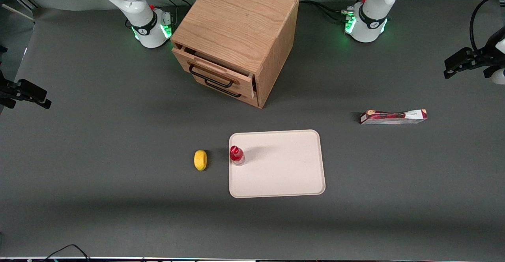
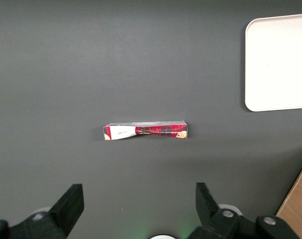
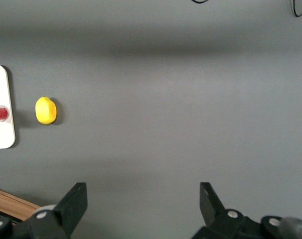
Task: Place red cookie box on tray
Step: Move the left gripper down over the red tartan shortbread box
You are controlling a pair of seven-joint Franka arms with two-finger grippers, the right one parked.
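Note:
The red cookie box (image 1: 393, 116) lies flat on the grey table toward the working arm's end, apart from the tray (image 1: 284, 167), with its white panel at the end away from the tray. My gripper (image 1: 450, 68) hangs high above the table, out past the box's white end and a little farther from the front camera. In the left wrist view the gripper (image 2: 138, 199) is open, with nothing between its fingers (image 2: 71, 204). The box (image 2: 145, 131) sits well below and ahead of them, and an edge of the tray (image 2: 278, 62) shows off to one side.
A small red-capped bottle (image 1: 236, 155) stands on the tray's edge nearest the parked arm. A yellow lemon (image 1: 200, 160) lies on the table beside it. A wooden drawer cabinet (image 1: 236, 37) stands farther from the front camera than the tray, its top drawer slightly open.

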